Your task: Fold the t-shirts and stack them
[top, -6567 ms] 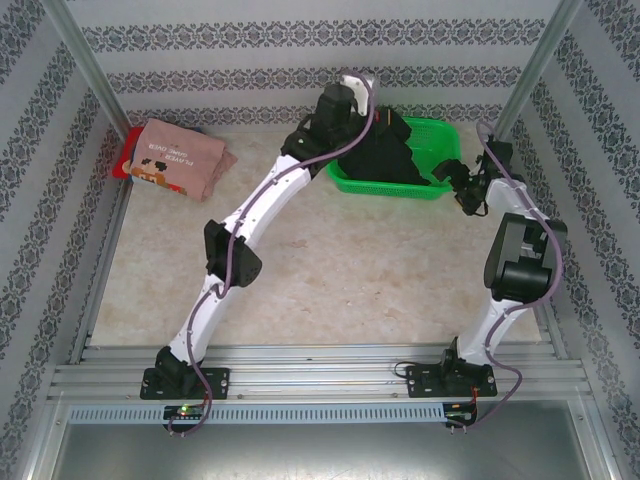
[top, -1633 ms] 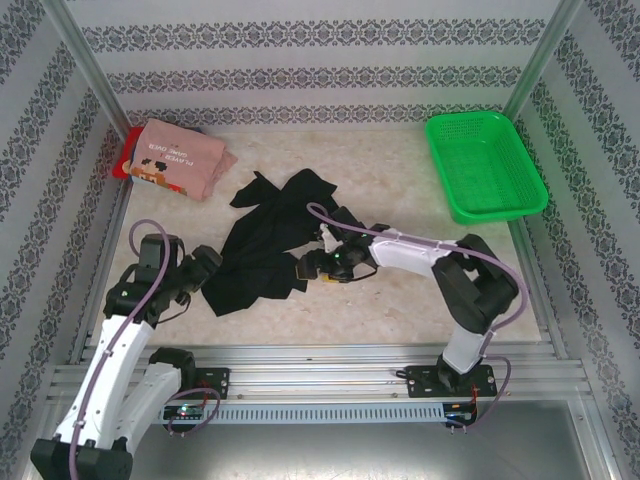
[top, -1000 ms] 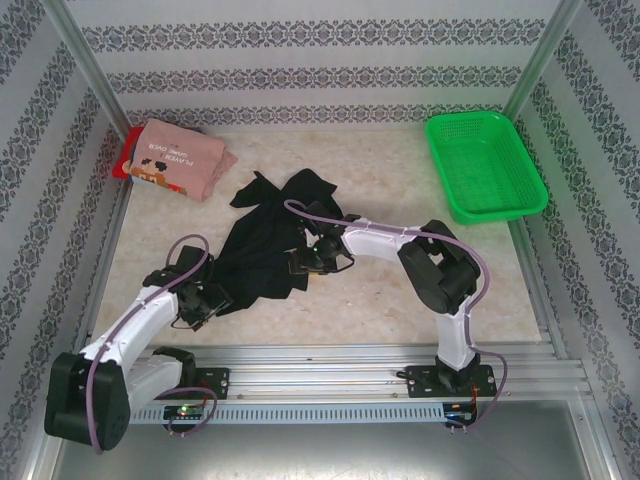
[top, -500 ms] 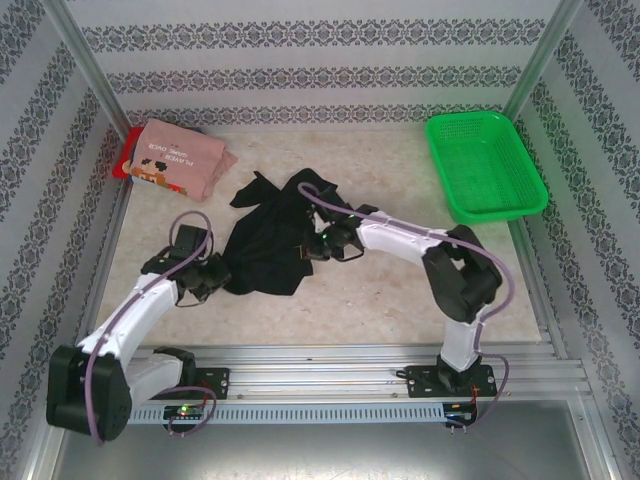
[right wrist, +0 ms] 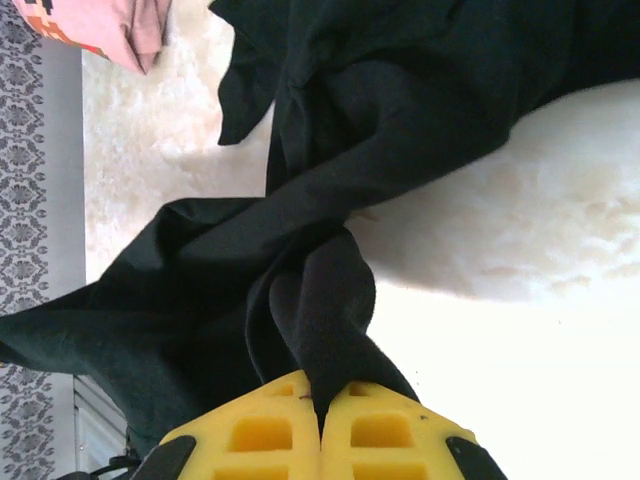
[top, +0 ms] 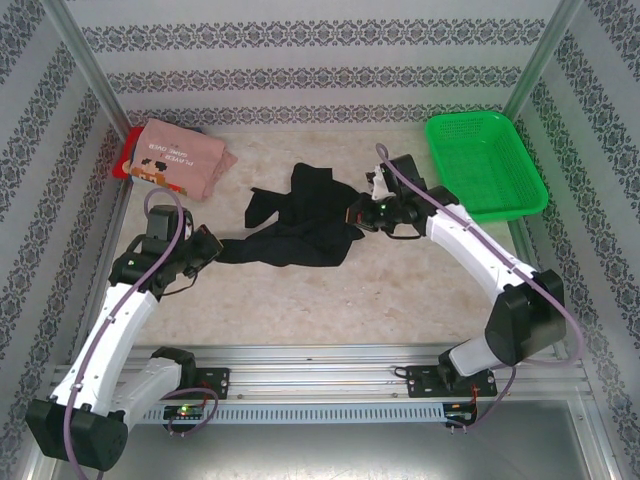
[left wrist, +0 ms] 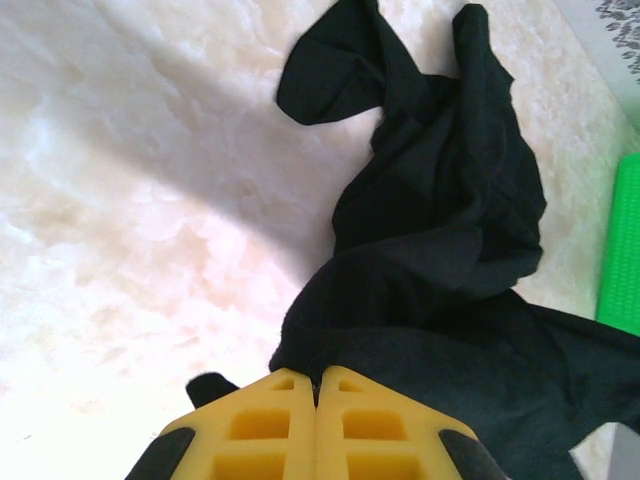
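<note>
Left claw (top: 207, 247) and right claw (top: 359, 215) pinch black t-shirt (top: 305, 228), arms spread.

black t-shirt (right wrist: 420, 90) bunched, right tool (right wrist: 320, 395) pinching it

The left arm (top: 115, 310) stood folded, its elbow low at the near-left corner and its forearm slanting up and away toward the left pincer (top: 205, 246). That pincer's yellow fingers (left wrist: 280, 450) were pressed together, pinching an edge of the black t-shirt (top: 300, 225). The right arm (top: 480, 255) bent at its elbow on the right and extended far and leftward. The right pincer (top: 362, 215) was likewise clamped on the same cloth.
</note>
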`<state>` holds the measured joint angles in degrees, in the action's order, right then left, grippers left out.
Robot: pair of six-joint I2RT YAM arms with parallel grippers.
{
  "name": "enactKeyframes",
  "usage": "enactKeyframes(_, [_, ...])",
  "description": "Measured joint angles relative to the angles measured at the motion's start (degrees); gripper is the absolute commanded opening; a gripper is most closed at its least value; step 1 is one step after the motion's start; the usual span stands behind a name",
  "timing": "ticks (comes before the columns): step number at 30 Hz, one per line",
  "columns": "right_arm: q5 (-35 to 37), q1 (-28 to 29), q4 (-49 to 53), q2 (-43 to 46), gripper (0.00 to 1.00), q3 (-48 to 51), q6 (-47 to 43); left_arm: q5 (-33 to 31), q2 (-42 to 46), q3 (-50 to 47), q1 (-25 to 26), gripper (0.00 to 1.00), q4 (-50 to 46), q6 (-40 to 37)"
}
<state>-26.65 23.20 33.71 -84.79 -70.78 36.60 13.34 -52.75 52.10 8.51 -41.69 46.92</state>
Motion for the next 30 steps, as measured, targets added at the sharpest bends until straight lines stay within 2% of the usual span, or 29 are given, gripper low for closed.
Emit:
enactKeyframes(5, [-2.84, -1.22, 2.16, 2.14, 0.07, 2.86, -0.79, 0.28, 0.72, 0.81, -0.04, 0.0, -0.26, -0.02])
enactKeyframes(8, [-4.96, -3.65, 1.01, 5.9, 0.09, 8.55, 0.98, 0.09, 3.32, -0.2, -1.33, 0.0, -0.74, -0.02])
enactKeyframes(15, [-6.97, -11.98, -4.57, 11.37, 0.11, 21.2, 8.35, -0.48, 8.44, -6.64, -4.7, 0.0, -2.89, 0.02])
enactKeyframes(20, [-7.28, -14.16, -6.14, 12.46, 0.12, 26.71, 11.28, 0.72, 8.83, -10.58, -4.9, 0.0, -2.75, 1.11])
enactKeyframes(23, [-7.28, -15.5, -6.36, 13.51, 0.12, 28.52, 11.5, 3.58, 9.77, -14.19, -4.83, 0.0, -1.11, 2.58])
enactKeyframes(26, [-7.28, -18.21, -6.56, 13.88, 0.12, 29.83, 11.21, 7.02, 9.55, -17.42, -3.39, 0.0, 2.99, 4.48])
enactKeyframes(30, [-7.13, -21.64, -5.31, 11.13, 0.13, 28.28, 8.11, 8.83, 6.45, -18.8, 3.54, 0.0, 9.22, 6.82])
